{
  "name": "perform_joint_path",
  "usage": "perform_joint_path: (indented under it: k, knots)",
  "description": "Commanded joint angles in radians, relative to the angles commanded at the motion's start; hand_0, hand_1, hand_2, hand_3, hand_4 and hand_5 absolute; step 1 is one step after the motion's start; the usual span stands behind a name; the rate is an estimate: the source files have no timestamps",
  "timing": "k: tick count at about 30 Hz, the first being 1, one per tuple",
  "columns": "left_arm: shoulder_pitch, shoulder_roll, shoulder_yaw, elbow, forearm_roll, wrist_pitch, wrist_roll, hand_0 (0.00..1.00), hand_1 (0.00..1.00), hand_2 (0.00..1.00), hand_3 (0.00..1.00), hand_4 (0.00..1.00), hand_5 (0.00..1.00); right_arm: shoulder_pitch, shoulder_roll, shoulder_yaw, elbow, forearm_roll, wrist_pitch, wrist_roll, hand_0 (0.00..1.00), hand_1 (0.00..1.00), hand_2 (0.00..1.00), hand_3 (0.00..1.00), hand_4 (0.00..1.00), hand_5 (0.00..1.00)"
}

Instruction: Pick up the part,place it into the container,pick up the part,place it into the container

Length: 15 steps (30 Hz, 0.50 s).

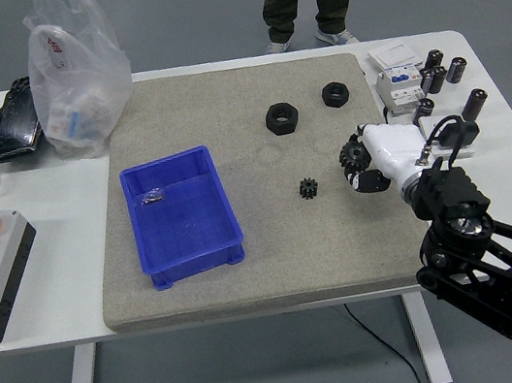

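Gear [349, 153], pinched in the curled fingers [360, 177] of the right hand [369, 161] above the mat's right edge, should be kept level, carried leftward, and released only once directly above the blue container [183, 216].

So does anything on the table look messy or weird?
Nothing looks broken or spilled. The bin sits a bit crooked on the mat, and a crumpled plastic bag slumps at the mat's far left corner. The right hand is holding a gear, off the mat, which fits the job.
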<state>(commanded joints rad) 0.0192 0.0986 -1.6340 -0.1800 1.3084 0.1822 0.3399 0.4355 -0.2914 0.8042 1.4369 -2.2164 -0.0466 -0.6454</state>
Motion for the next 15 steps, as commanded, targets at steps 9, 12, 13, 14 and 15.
perform_joint_path:
  k: [9, 12, 13, 14, 15]
  knots:
    - [-0.002, 0.003, 0.0, 0.0, 0.006, 0.001, 0.006, 0.838, 0.777, 0.785, 0.87, 0.856, 0.508, 0.191, 0.054, -0.182, 0.039, 0.037, 0.011, 0.026, 0.234, 0.226, 0.318, 0.386, 0.089, 0.002]
    - [-0.003, 0.003, 0.001, 0.0, 0.006, 0.001, 0.007, 0.837, 0.777, 0.784, 0.87, 0.855, 0.507, 0.255, 0.087, -0.246, 0.033, 0.061, -0.002, 0.058, 0.227, 0.221, 0.307, 0.374, 0.081, 0.002]
    - [-0.003, 0.003, 0.002, 0.0, 0.006, 0.001, 0.008, 0.837, 0.777, 0.784, 0.87, 0.855, 0.507, 0.272, 0.096, -0.263, 0.03, 0.074, -0.008, 0.071, 0.227, 0.221, 0.307, 0.374, 0.081, 0.002]
    - [-0.003, 0.003, 0.001, 0.0, 0.006, 0.001, 0.008, 0.837, 0.777, 0.784, 0.87, 0.855, 0.507, 0.288, 0.104, -0.281, 0.026, 0.091, -0.014, 0.086, 0.227, 0.221, 0.307, 0.374, 0.081, 0.002]
    - [-0.003, 0.003, 0.001, 0.0, 0.007, 0.001, 0.009, 0.837, 0.777, 0.784, 0.87, 0.855, 0.507, 0.303, 0.113, -0.3, 0.018, 0.114, -0.024, 0.104, 0.227, 0.221, 0.307, 0.374, 0.081, 0.002]
